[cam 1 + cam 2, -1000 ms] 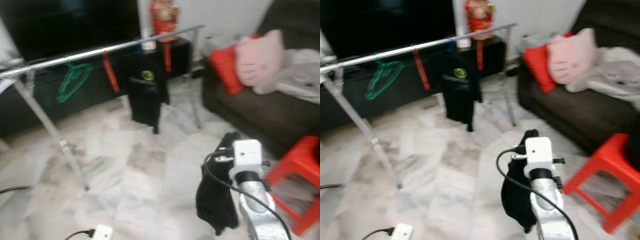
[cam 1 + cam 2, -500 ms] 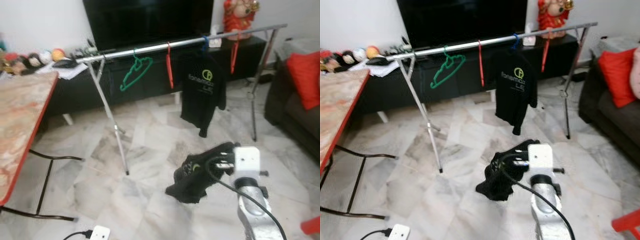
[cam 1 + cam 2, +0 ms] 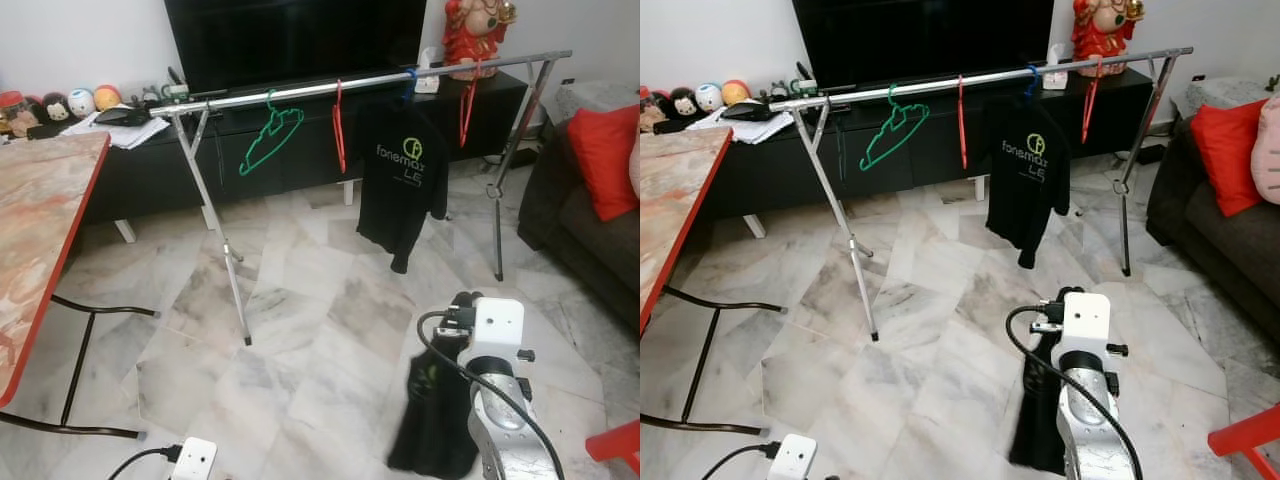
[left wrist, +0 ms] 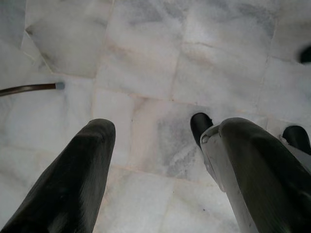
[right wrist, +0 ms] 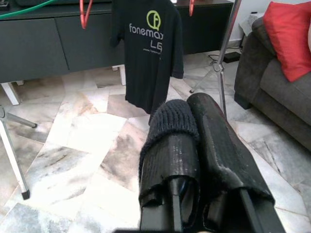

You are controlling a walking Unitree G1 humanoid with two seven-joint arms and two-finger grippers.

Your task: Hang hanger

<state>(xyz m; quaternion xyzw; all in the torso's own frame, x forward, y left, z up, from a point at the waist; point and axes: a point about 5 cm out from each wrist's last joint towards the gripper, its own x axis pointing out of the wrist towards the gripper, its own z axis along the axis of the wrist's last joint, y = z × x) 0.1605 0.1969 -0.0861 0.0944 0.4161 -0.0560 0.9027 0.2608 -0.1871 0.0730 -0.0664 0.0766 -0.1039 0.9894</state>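
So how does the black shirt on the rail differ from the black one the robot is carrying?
The black T-shirt on the rail hangs spread flat, its green logo readable. The black garment in the right gripper dangles bunched and narrow near the floor, its print barely visible. The fingers are shut on it. Both are black.

**Colours and patterns about the room**

Pale marble floor (image 3: 300,330), white veined with grey and brown. Silver metal rail (image 3: 350,85) on silver legs. Along it: a green hanger (image 3: 268,140), a red hanger (image 3: 339,130), a blue hanger (image 3: 409,84) carrying a black T-shirt (image 3: 402,175) printed with a lime-green logo and grey lettering, then another red hanger (image 3: 466,100). Black garment (image 3: 432,415) with a small green mark, clamped in the right gripper (image 5: 194,141), black-fingered on a silver arm with a white wrist block. Left gripper (image 4: 155,170) black-fingered too. Black cabinet (image 3: 150,175), black television (image 3: 295,40). Table (image 3: 35,230) mottled pinkish marble, edged red, on black legs. Dark brown sofa (image 3: 590,240) with a red cushion (image 3: 605,160). Red and gold figurine (image 3: 478,35). White left wrist block.
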